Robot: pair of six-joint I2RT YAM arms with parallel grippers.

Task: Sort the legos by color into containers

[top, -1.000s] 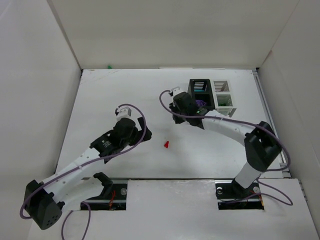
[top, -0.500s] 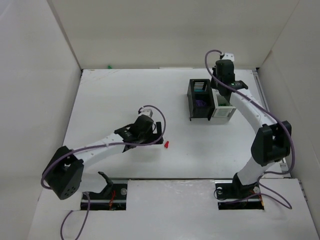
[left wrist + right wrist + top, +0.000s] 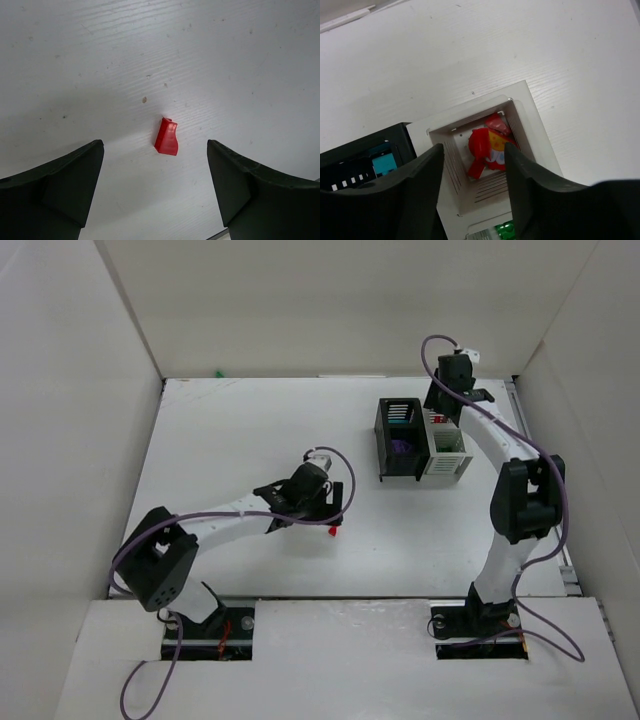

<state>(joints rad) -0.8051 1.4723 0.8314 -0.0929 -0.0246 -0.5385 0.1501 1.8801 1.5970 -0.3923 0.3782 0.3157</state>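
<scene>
One red lego (image 3: 333,531) lies on the white table. In the left wrist view it (image 3: 167,137) sits between and just ahead of my open fingers. My left gripper (image 3: 326,512) (image 3: 156,187) is open and empty right over it. The black container (image 3: 402,465) holds purple (image 3: 400,447) and teal (image 3: 400,412) legos. The white container (image 3: 450,462) is joined to its right. My right gripper (image 3: 440,412) (image 3: 472,192) hovers open and empty over the white container's far compartment (image 3: 532,122), which holds red and yellow legos (image 3: 487,142). A green lego (image 3: 505,231) shows in the nearer compartment.
A tiny green piece (image 3: 218,372) lies at the table's far edge by the back wall. White walls close in the table on the left, back and right. The black container's teal lego (image 3: 385,162) shows beside my right gripper's left finger.
My left gripper has swung right and now sits over the red lego. My right gripper has moved from left of the black container to above the white container's far compartment.
</scene>
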